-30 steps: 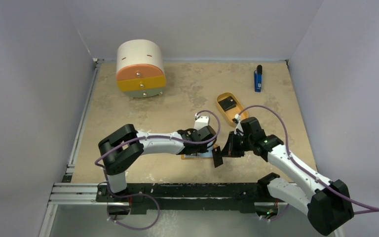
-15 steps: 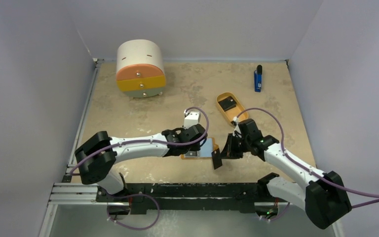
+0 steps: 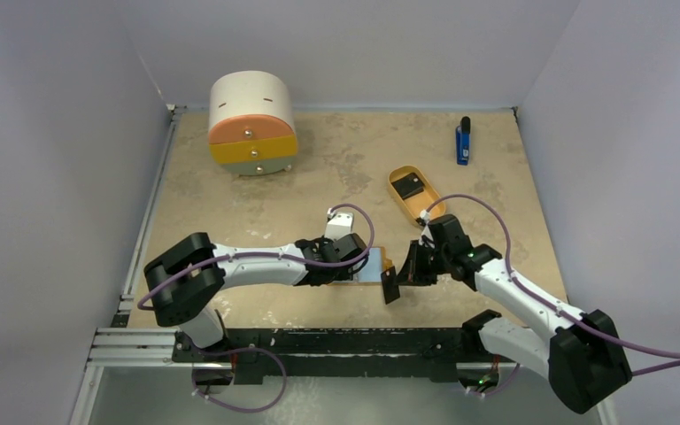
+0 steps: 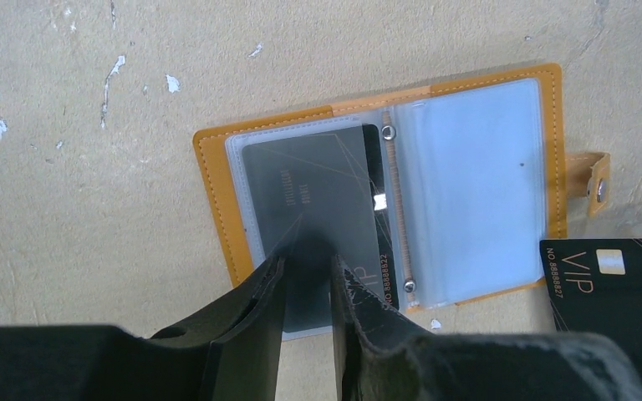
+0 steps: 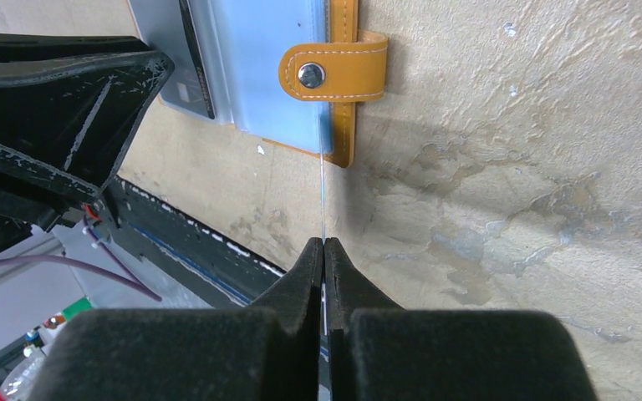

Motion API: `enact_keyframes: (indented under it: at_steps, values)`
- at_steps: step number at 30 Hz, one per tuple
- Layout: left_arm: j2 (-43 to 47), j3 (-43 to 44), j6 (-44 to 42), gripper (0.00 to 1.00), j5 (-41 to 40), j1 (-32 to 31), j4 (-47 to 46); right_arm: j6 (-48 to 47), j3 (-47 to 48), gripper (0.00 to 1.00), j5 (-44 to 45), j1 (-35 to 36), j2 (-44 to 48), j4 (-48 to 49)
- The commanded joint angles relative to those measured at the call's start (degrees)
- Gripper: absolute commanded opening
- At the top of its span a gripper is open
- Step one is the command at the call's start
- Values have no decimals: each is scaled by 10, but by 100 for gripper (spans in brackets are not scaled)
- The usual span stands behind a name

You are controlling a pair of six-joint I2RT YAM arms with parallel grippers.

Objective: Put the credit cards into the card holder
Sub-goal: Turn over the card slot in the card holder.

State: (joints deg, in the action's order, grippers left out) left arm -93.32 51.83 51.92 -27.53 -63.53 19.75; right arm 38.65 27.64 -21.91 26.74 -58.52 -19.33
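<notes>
Facing the left wrist, right pincer's (image 5: 324, 243) clamped card (image 4: 614, 292) reads VIP; left pincer (image 4: 307, 261) parted.

Soft even light, faint shadows, edges perhaps blurred

Tan speckled table (image 3: 230, 221). On it: round drawer cabinet (image 3: 251, 124) back left, blue-black stapler (image 3: 463, 142), back right, oval tray (image 3: 405, 204) mid-right, card holder (image 4: 468, 184) lying open near front.

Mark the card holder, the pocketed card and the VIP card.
card holder (image 4: 217, 200), left wrist view, orange left border.
pocketed card (image 4: 309, 184), left wrist view, middle of its face.
VIP card (image 4: 614, 301), left wrist view, black face below the lettering.
</notes>
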Motion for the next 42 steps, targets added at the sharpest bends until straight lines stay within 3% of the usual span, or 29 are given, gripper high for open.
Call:
enact_keyframes:
  at_steps: [1,19,26,32,42]
  values:
    - [-8,-8,12,25,-11,-2,-16,7,-3,0,16,3,0,6]
    - [-16,-25,21,24,7,-2,-41,5,3,0,-19,7,-66,55]
    - [-10,-25,22,24,9,-2,-38,22,8,0,-40,9,-38,92]
    - [18,-19,26,25,-3,-2,-22,41,0,0,-96,9,-31,160]
    - [69,-15,39,28,-44,3,20,52,10,0,-116,12,-80,208]
